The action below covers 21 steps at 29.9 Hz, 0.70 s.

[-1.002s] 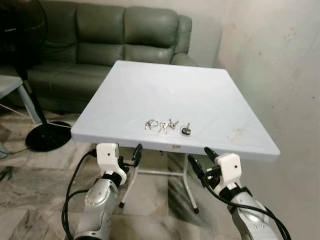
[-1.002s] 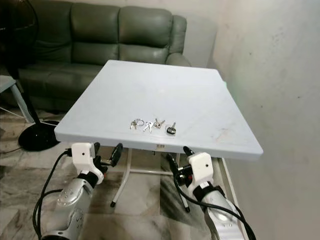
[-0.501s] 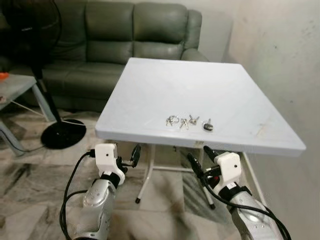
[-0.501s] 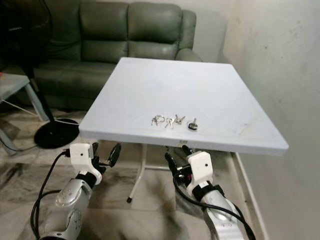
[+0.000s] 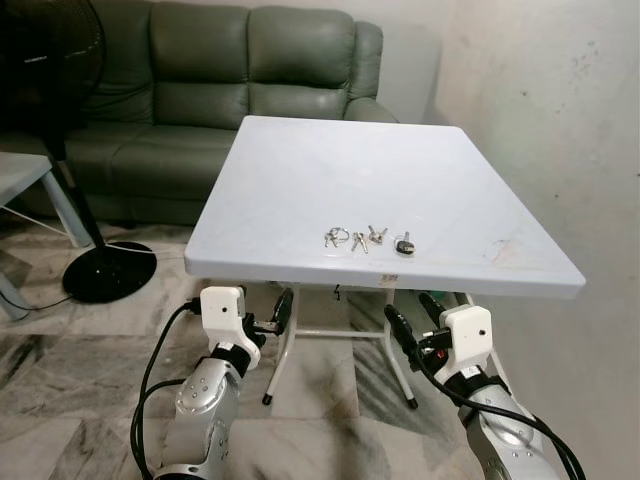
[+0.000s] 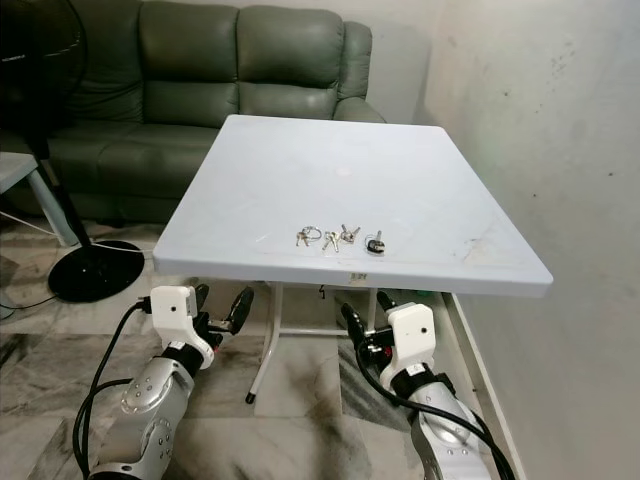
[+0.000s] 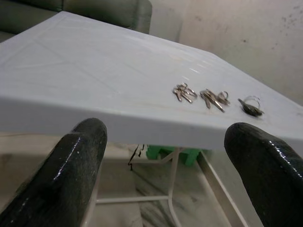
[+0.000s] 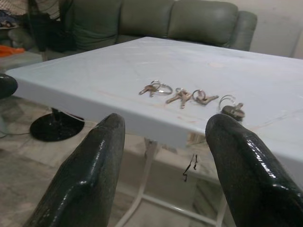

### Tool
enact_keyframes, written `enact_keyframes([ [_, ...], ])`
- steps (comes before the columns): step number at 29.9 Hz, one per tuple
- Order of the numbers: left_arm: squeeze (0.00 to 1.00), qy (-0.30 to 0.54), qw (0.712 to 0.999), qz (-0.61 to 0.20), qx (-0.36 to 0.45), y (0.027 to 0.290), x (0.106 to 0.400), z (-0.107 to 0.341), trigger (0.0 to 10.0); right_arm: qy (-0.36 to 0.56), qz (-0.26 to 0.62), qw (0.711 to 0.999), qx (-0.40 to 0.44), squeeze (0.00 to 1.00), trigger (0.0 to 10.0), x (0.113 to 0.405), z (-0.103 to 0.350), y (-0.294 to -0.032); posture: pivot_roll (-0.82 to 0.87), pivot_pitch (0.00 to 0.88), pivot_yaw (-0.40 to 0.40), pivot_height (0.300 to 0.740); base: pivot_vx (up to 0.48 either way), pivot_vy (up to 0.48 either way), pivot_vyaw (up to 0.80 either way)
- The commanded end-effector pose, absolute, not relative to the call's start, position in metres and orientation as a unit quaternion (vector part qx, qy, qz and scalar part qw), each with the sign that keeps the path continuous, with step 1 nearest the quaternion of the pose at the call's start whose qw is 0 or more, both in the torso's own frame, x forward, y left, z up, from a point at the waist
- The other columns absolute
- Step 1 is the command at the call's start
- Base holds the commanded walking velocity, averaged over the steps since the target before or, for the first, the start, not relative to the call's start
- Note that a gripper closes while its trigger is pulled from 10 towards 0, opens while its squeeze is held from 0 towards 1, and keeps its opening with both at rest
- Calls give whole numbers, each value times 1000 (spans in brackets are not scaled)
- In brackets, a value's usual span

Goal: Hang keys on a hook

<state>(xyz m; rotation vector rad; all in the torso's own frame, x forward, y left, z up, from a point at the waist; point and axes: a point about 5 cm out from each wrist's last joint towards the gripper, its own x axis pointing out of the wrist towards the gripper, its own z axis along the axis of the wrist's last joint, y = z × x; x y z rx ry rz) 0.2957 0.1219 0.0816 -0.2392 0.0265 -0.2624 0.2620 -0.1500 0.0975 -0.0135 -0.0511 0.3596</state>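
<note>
Still short of the tabletop, we held the left end effector and right end effector low before its near edge, both spread wide and empty. Four key bunches lay in a row near that edge. We judged ourselves approaching; next we needed to reach up and pinch one bunch.

four key bunches; one table; one sofa
</note>
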Motion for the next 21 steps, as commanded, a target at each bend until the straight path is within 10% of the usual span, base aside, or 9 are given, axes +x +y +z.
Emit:
enact_keyframes([
  [1,0,5,984,-133,-116,121,297,85,10000,-33,175,984,-6,0,10000,263,102,-152,-44,0,-30,740,349,0,0],
  [21,0,5,984,-135,-118,121,299,87,10000,-35,174,984,-4,0,10000,265,103,-150,-41,0,-26,740,347,0,0],
])
